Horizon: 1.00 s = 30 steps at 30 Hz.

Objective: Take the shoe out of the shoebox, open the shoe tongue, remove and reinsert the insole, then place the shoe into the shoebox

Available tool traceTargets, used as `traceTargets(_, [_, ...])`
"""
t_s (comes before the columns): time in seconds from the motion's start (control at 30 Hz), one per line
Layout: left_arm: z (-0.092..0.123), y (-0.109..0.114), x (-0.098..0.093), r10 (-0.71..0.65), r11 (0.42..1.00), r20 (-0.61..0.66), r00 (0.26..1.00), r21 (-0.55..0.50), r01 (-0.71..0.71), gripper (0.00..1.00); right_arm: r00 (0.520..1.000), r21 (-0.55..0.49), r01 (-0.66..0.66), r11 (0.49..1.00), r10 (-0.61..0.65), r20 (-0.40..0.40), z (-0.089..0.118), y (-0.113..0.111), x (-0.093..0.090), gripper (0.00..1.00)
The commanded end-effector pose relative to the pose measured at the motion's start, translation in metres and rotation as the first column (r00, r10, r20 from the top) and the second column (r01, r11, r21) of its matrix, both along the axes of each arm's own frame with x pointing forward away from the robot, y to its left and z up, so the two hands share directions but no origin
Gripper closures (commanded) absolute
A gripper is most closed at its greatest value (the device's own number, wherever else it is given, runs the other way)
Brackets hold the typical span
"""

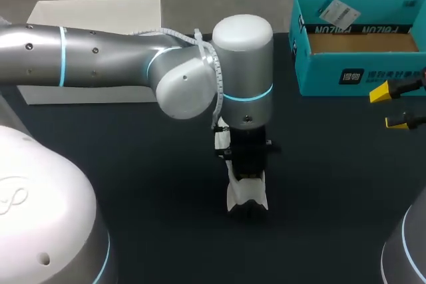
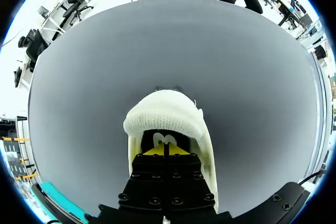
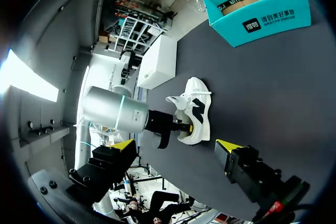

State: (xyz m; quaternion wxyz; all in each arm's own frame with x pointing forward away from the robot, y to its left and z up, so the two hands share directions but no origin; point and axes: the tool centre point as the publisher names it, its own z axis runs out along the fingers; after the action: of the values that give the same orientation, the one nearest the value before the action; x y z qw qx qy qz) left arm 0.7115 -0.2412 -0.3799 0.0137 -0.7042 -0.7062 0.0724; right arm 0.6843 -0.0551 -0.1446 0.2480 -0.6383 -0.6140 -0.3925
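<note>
Sneaker [image 2: 165, 114], white, sits on the dark table [image 2: 252, 77] right under the left claw [image 2: 164, 151]. That claw's yellow tips are pressed together inside the sneaker's opening. The right claw [image 1: 389, 108] hangs with its fingers spread, well apart from the sneaker and just beside the teal shoebox [image 1: 326, 79].

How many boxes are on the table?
2. A teal shoebox sits open at the far right. A white box is at the far left, partly behind the left arm. More could be hidden behind it.
</note>
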Motion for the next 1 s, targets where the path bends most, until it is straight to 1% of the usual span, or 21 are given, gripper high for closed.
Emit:
traceTargets(0.03, [0.025, 0.008, 0.006, -0.001, 1.0, 0.051, 0.999, 0.019, 0.0, 1.0, 1.0, -0.002, 0.003, 1.0, -0.003, -0.001, 0.0, 0.0, -0.001, 0.0])
traceTargets(0.23, [0.032, 0.011, 0.023, -0.01, 0.999, 0.105, 0.994, 0.032, 0.007, 1.0, 1.0, -0.002, 0.003, 1.0, -0.003, -0.001, 0.0, 0.0, -0.001, 0.0])
traceTargets(0.33, [0.029, 0.012, 0.03, -0.021, 0.998, 0.125, 0.992, 0.06, 0.014, 1.0, 1.0, -0.002, 0.003, 1.0, -0.003, -0.001, 0.0, 0.0, -0.001, 0.0])
traceTargets(0.43, [0.026, 0.013, 0.031, -0.029, 0.997, 0.13, 0.991, 0.071, 0.02, 1.0, 1.0, -0.002, 0.003, 1.0, -0.003, -0.001, 0.0, 0.0, -0.001, 0.0])
traceTargets(0.5, [0.025, 0.013, 0.031, -0.037, 0.996, 0.148, 0.988, 0.082, 0.025, 0.65, 1.0, -0.002, 0.003, 1.0, -0.003, -0.001, 0.0, 0.0, -0.001, 0.0])
traceTargets(0.53, [0.025, 0.014, 0.031, -0.037, 0.996, 0.145, 0.989, 0.081, 0.025, 0.62, 1.0, -0.002, 0.003, 1.0, -0.003, -0.001, 0.0, 0.0, -0.001, 0.0])
traceTargets(0.57, [0.025, 0.014, 0.031, -0.037, 0.996, 0.146, 0.989, 0.083, 0.025, 0.62, 1.0, -0.002, 0.003, 1.0, -0.003, -0.001, 0.0, 0.0, -0.001, 0.0])
traceTargets(0.63, [0.025, 0.013, 0.032, -0.033, 0.996, 0.154, 0.988, 0.089, 0.019, 0.57, 1.0, -0.002, 0.003, 1.0, -0.003, -0.001, 0.0, 0.0, -0.001, 0.0])
traceTargets(0.67, [0.026, 0.013, 0.032, -0.029, 0.996, 0.167, 0.986, 0.09, 0.014, 0.4, 1.0, -0.002, 0.003, 1.0, -0.003, -0.001, 0.0, 0.0, -0.001, 0.0])
traceTargets(0.7, [0.027, 0.013, 0.032, -0.026, 0.996, 0.169, 0.985, 0.086, 0.012, 0.14, 1.0, -0.002, 0.003, 1.0, -0.003, -0.001, 0.0, 0.0, -0.001, 0.0])
traceTargets(0.73, [0.027, 0.013, 0.033, -0.016, 0.996, 0.174, 0.985, 0.09, 0.0, 0.04, 1.0, -0.002, 0.003, 1.0, -0.003, -0.001, 0.0, 0.0, -0.001, 0.0])
traceTargets(0.77, [0.028, 0.013, 0.034, -0.004, 0.996, 0.193, 0.981, 0.085, -0.013, 0.0, 1.0, -0.002, 0.003, 1.0, -0.003, -0.001, 0.0, 0.0, -0.001, 0.0])
traceTargets(1.0, [0.03, 0.013, 0.036, 0.047, 0.995, 0.239, 0.97, 0.07, -0.066, 0.0, 1.0, -0.002, 0.003, 1.0, -0.003, -0.001, 0.0, 0.0, -0.001, 0.0])
